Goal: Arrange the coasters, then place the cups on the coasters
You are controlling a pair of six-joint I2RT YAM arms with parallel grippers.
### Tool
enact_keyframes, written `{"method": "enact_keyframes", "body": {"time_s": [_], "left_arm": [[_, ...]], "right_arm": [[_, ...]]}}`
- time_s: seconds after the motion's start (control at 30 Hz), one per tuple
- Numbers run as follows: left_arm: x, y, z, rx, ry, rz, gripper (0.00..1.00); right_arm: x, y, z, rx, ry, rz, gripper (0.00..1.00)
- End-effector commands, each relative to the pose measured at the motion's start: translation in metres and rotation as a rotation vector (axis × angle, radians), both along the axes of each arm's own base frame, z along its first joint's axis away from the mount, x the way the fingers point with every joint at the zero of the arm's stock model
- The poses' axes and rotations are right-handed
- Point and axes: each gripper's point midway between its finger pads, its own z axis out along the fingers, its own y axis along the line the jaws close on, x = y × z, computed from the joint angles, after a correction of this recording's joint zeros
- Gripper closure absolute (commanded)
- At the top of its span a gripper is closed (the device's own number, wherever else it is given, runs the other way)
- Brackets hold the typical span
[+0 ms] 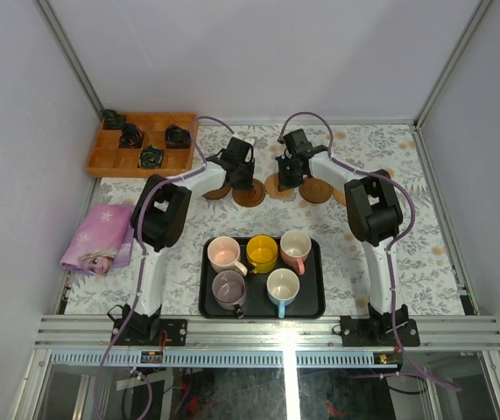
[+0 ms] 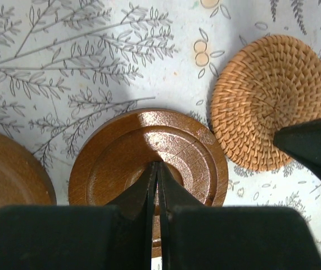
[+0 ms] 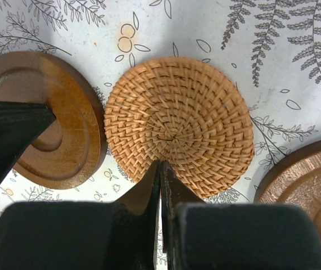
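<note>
The coasters (image 1: 317, 190) lie in a row on the leaf-patterned worktop (image 1: 425, 236), just beyond the far side of the black tray (image 1: 313, 304). The left pincer (image 2: 157, 167) is pressed together and holds nothing. Its tips are over the middle of a ringed wooden coaster (image 2: 121, 152) past the tray's far edge, but I cannot tell whether they touch it. Just beside that disc, towards the tray's right end, lies a woven coaster (image 3: 177, 112). The right pincer (image 3: 160, 164) is also pressed together and empty, with its tips over the woven coaster, near its middle. The five cups (image 1: 262, 254) all stand inside the tray. Pink, yellow and white with a pink handle are in its far row, and mauve and white with a blue handle are in its near row. A pink cloth (image 1: 101, 238) lies left of the tray, and a divided wooden box (image 1: 109, 162) sits well beyond the tray's far-left corner.
</note>
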Motion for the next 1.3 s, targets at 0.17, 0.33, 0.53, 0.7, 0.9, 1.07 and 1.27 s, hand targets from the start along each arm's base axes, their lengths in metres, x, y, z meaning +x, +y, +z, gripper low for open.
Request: {"method": "enact_keyframes", "body": {"time_s": [0.17,0.33,0.53,0.7,0.9,1.07,1.27], "left_arm": [[0.004,0.032,-0.038,0.083,0.088,0.044,1.00],[0.006,0.037,-0.038,0.087,0.088,0.051,1.00],[0.004,0.040,-0.041,0.086,0.098,0.057,1.00],[0.006,0.042,-0.041,0.089,0.093,0.064,1.00],[0.006,0.054,-0.045,0.109,0.097,0.091,1.00],[0.005,0.065,-0.047,0.111,0.104,0.118,1.00],[0.005,0.070,-0.047,0.093,0.111,0.125,1.00]], "right_arm": [[0.005,-0.005,-0.004,-0.066,0.019,-0.017,1.00],[0.011,-0.003,-0.001,-0.068,0.011,-0.017,1.00],[0.010,-0.003,0.002,-0.068,0.011,-0.014,1.00],[0.007,0.000,0.003,-0.048,0.021,-0.004,1.00],[0.002,0.002,0.003,-0.040,0.025,0.002,1.00],[0.001,0.003,0.002,-0.036,0.030,0.006,1.00],[0.000,0.007,0.001,-0.030,0.035,0.014,1.00]]}}
